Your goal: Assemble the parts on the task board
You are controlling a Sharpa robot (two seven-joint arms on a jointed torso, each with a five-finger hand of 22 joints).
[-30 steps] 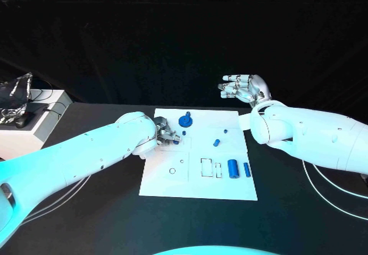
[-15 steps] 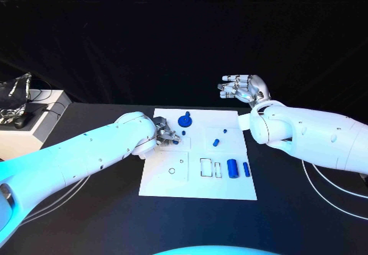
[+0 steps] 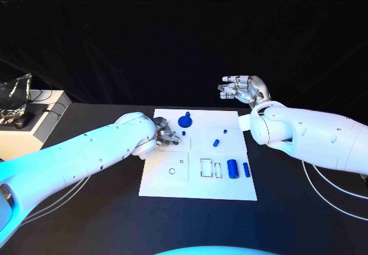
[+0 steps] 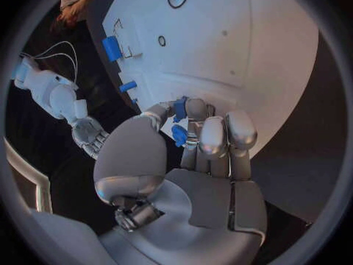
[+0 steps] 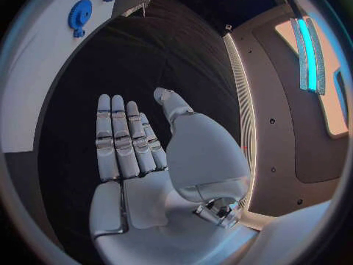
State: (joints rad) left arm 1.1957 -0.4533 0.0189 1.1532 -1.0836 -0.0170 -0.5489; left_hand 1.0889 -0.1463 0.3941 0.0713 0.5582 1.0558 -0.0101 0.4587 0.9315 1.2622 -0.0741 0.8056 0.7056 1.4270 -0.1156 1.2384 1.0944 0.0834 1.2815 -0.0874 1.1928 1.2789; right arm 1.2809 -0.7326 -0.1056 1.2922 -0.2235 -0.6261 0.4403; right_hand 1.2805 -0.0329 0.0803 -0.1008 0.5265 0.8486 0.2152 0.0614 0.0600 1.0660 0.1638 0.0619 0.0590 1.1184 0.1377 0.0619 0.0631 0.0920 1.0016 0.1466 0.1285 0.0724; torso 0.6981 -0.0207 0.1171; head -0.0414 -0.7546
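Note:
The white task board point(image 3: 198, 183) lies in the middle of the black table. My left hand point(image 3: 166, 133) hovers over the board's left edge and pinches a small blue part point(image 4: 179, 134) between thumb and fingers. A round blue knob point(image 3: 185, 120) stands at the board's far side. A small peg point(image 3: 225, 130) and a short blue piece point(image 3: 216, 142) lie right of centre. Two blue cylinders point(image 3: 232, 168) lie side by side at the near right. My right hand point(image 3: 244, 87) is raised beyond the board's far right corner, fingers apart and holding nothing; its palm point(image 5: 140, 153) is bare.
A white box point(image 3: 36, 123) with cables on it stands at the table's far left. Outlined slots point(image 3: 208, 167) and a small ring mark point(image 3: 172, 170) show on the near half of the board. A black curtain closes the back.

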